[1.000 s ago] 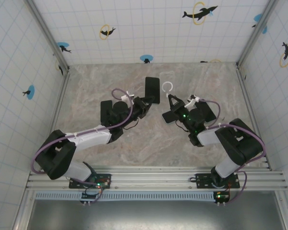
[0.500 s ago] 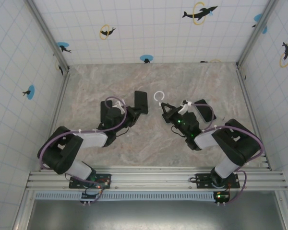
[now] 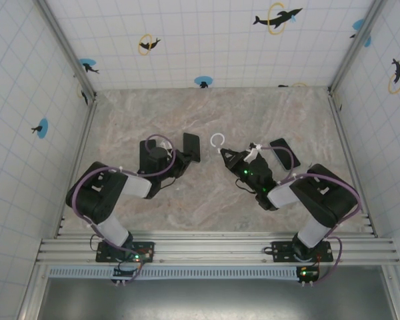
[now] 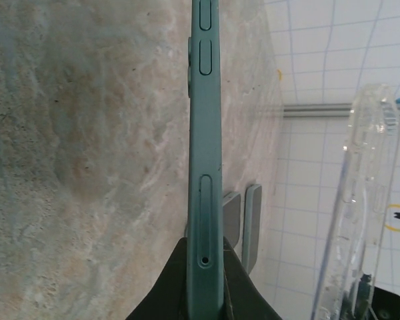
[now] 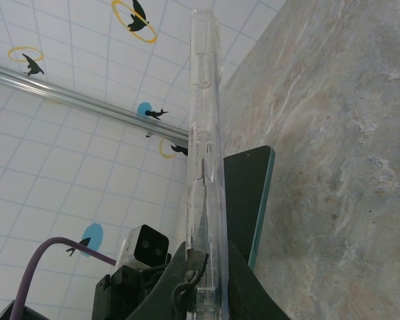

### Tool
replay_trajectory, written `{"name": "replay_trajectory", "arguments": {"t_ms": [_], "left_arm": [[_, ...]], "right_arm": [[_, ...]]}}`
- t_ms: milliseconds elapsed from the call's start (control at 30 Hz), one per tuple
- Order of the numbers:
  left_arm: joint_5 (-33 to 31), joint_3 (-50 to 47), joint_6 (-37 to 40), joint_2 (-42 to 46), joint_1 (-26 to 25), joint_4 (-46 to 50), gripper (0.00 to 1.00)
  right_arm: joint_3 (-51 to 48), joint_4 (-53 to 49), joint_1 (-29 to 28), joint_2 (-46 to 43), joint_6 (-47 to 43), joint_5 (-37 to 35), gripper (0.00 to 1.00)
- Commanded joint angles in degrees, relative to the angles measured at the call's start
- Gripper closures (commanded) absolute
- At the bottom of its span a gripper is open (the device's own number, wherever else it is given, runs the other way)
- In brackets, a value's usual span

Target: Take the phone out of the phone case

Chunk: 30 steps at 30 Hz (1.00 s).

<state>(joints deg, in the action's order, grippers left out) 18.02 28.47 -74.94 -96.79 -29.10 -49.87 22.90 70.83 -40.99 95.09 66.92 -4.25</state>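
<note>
Marble table (image 3: 207, 200) was the stage, and the big move of the last second was a retreat: both arms were pulled back toward their bases. The left arm was folded in tight, and the phone (image 3: 191, 147) was brought nearer and to the left from its earlier spot farther up the table, while the right arm was drawn back in step. The phone was held edge-on by the left gripper (image 4: 203, 257), whose fingers were clamped on its lower end, with the teal side rail and buttons plainly shown in the left wrist view. The clear phone case (image 5: 203, 133) was pinched at its bottom edge by the right gripper (image 5: 203, 261), fingers closed on the plastic, and nothing was seated inside it. Phone and case were kept near each other but apart, with a strip of tiled wall seen between them in the left wrist view. A small white ring (image 3: 218, 139), just ahead of the right gripper and taken to belong to the case, was carried back with it. Extraction was judged done: two parts, two grips, no contact. Only the setting down may have been left.
</note>
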Motion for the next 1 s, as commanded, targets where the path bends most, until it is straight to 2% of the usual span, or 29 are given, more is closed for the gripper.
{"name": "replay_trajectory", "arguments": {"t_ms": [0,267,467,967], "left_arm": [[1.5,2.3,1.2,-1.4,0.7,-4.7,0.93],[0.2,3.1,1.3,-3.6,1.2,-2.3,0.91],[0.7,2.2,-1.3,-5.7,2.0,-5.4,0.9],[3.6,4.3,-0.5,-8.1,3.7,-1.7,0.77]], "right_arm": [[-0.4,1.4,-0.5,1.0,0.4,-0.2,0.92],[-0.6,1.5,-0.6,1.9,0.9,-0.1,0.92],[-0.2,1.4,-0.6,2.5,1.0,0.2,0.92],[-0.2,0.8,-0.8,3.1,1.6,0.0,0.92]]}}
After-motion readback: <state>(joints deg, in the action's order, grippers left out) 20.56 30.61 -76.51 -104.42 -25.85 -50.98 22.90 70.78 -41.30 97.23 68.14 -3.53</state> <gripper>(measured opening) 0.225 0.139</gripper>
